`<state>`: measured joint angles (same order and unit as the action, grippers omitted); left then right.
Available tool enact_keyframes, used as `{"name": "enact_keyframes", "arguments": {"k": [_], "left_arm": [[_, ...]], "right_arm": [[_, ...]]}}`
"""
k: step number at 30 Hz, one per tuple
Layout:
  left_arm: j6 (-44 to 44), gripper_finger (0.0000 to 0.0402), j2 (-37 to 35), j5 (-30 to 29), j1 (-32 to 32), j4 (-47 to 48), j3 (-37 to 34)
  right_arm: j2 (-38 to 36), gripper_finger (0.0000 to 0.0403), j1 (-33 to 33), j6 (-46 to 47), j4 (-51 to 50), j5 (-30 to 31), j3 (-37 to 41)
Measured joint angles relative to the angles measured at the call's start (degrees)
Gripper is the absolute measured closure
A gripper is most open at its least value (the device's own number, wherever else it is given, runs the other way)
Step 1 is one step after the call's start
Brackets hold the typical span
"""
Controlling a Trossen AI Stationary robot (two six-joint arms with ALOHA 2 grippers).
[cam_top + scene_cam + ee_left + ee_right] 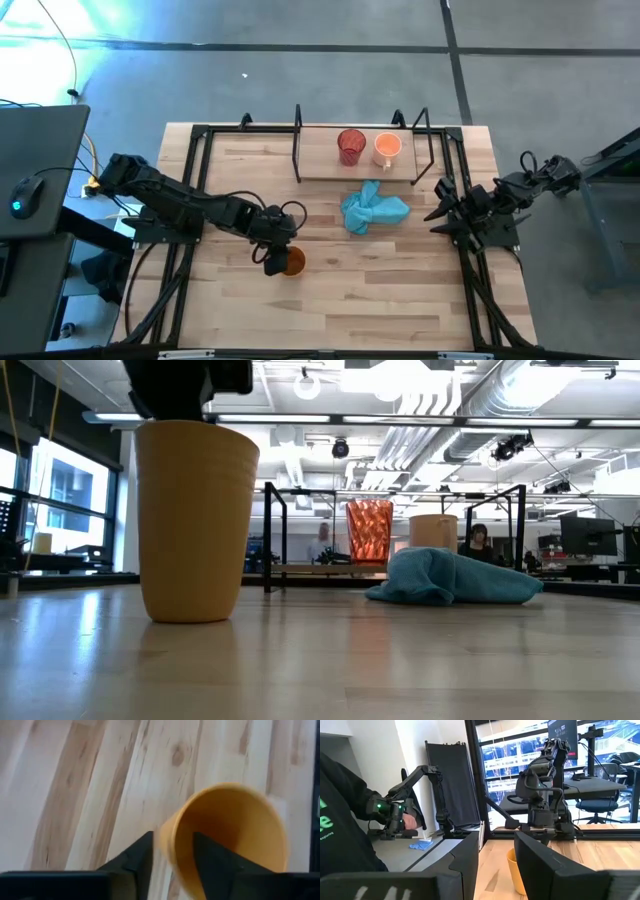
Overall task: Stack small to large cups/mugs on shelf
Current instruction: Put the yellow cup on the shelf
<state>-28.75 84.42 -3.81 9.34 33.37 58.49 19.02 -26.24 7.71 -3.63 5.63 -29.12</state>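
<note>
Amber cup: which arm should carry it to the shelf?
Left. Its gripper straddles the amber cup's rim, one finger inside. The right gripper waits at the table's right edge, away from the cup. The shelf is beyond.

The high view looks straight down over the whole table [400,300]. The low view sits at tabletop height, very near the amber-orange cup [193,520], facing the shelf [320,568] toward 12 o'clock. The left wrist view looks down into that same cup at close range. The right wrist view faces level across the table's edge toward the room.
</note>
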Motion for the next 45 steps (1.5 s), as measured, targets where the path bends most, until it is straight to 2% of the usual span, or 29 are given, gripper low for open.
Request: {"name": "enact_keyframes", "arguments": {"k": [7, 12, 16, 25, 32, 45], "left_arm": [[0.02, 0.0391, -0.09, -1.23, 0.0, 1.41, 1.4], [-0.02, 0.0379, -0.09, -1.18, 0.0, 2.16, 1.41], [-0.13, 0.0396, -0.09, -1.18, 0.0, 2.65, 1.41], [-0.84, 0.04, -0.09, -1.84, 0.0, 2.8, 1.41], [-2.6, 0.0401, -0.09, -4.91, -0.2, 4.51, 3.01], [-3.17, 0.0401, -0.09, -4.81, -9.57, 11.76, 11.87]], "right_arm": [[0.01, 0.0284, 0.0, 0.05, -0.03, 0.04, 0.0], [0.01, 0.0284, 0.0, 1.09, -0.59, 0.04, 0.0], [0.01, 0.0284, 0.0, 1.09, -0.82, 0.04, 0.0], [0.01, 0.0284, 0.0, 1.08, -0.84, 0.04, 0.0], [0.01, 0.0284, 0.0, 0.92, -0.85, 0.04, 0.0], [0.03, 0.0284, 0.0, 1.17, -1.66, 0.04, 0.0]]}}
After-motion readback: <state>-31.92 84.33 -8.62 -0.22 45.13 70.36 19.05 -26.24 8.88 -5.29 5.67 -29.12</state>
